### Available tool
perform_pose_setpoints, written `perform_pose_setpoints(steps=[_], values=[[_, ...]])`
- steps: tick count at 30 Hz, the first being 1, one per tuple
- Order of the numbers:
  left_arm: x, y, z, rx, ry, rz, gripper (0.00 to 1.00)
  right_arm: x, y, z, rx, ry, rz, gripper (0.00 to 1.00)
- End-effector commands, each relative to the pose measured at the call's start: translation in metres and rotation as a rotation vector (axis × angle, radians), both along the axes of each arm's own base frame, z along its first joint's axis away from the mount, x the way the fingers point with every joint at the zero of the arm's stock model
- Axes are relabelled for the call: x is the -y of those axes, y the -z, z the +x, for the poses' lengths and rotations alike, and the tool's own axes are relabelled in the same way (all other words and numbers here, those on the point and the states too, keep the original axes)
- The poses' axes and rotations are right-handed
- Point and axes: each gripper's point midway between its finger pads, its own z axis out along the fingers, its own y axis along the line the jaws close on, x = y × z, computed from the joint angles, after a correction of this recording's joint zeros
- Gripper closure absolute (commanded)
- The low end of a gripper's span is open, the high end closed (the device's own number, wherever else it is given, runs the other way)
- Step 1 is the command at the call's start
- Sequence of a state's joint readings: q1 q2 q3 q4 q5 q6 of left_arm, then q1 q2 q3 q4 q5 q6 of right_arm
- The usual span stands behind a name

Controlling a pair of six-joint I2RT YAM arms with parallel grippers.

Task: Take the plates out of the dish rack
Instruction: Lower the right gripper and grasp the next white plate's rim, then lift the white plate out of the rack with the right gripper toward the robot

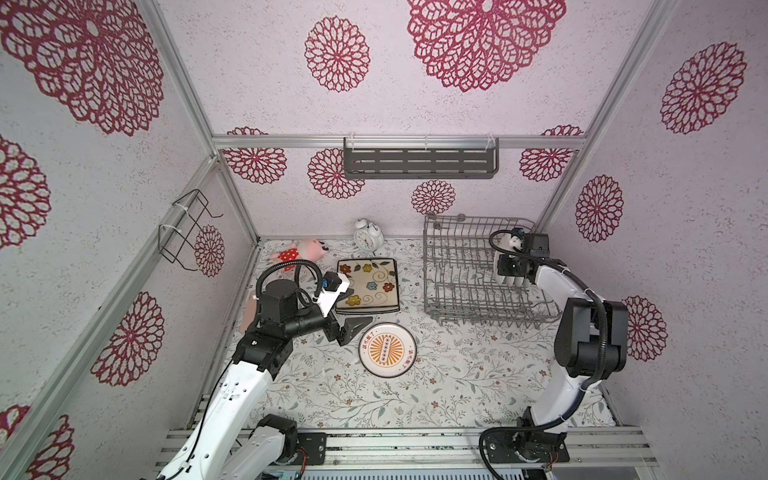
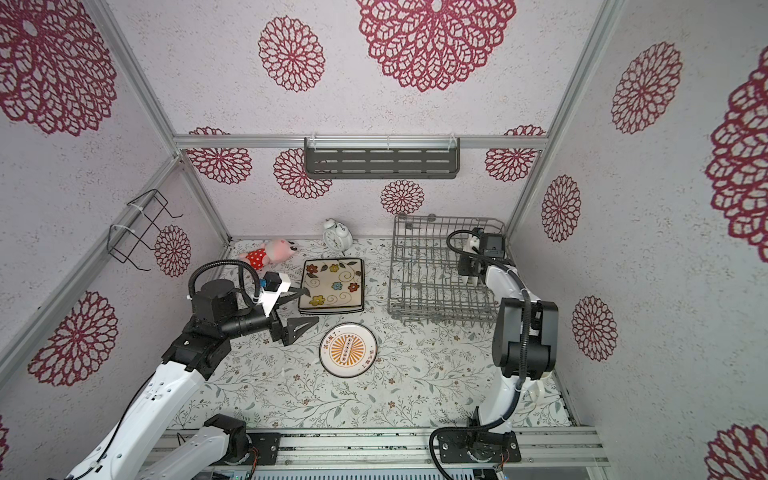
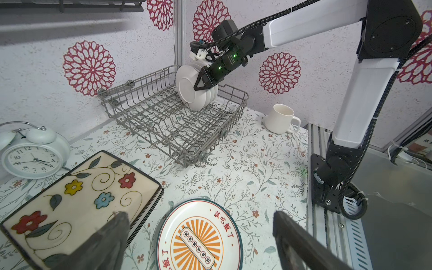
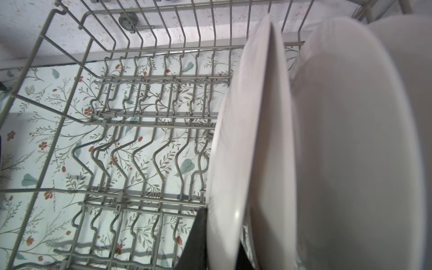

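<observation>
The dish rack (image 1: 457, 270) stands at the far right of the table, near the back wall. At its right end a row of round white plates (image 3: 205, 95) stands on edge between the wires. There are perhaps four, but they overlap and I cannot count them surely. The rest of the rack holds nothing.

The right gripper (image 3: 198, 84) reaches down into the rack and is closed on the rim of the end plate (image 4: 231, 152), with one finger on each face. A narrow gap shows between this plate and the next one.

Two kinds of plates lie flat on the flowered tablecloth (image 1: 457, 395). A stack of square flower-painted plates (image 1: 370, 282) is left of the rack, and one round lettered plate (image 1: 387, 350) lies just in front of the stack.

The left gripper (image 1: 359, 305) hangs over the place between them, wide open and holding nothing.

Behind the square plates are a white alarm clock (image 1: 368, 237) and a pink plush toy (image 1: 299, 251). A white mug (image 3: 281, 118) stands right of the rack.
</observation>
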State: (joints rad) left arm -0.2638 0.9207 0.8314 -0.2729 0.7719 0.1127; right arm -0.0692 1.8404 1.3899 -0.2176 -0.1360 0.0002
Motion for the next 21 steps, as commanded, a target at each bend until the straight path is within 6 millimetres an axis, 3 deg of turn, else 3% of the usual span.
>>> perform_pose_setpoints(steps=[1,11,21], values=[[0.001,-0.004,-0.002,0.061,0.016,0.011,0.02,0.002,-0.026,0.008,0.059,0.005,-0.009,0.92],[0.0,-0.006,-0.008,0.078,0.016,-0.011,0.03,-0.014,-0.071,0.002,0.106,-0.067,0.009,0.97],[-0.001,-0.017,-0.019,0.11,0.022,-0.036,0.03,-0.066,-0.116,-0.013,0.141,-0.208,-0.017,0.99]])
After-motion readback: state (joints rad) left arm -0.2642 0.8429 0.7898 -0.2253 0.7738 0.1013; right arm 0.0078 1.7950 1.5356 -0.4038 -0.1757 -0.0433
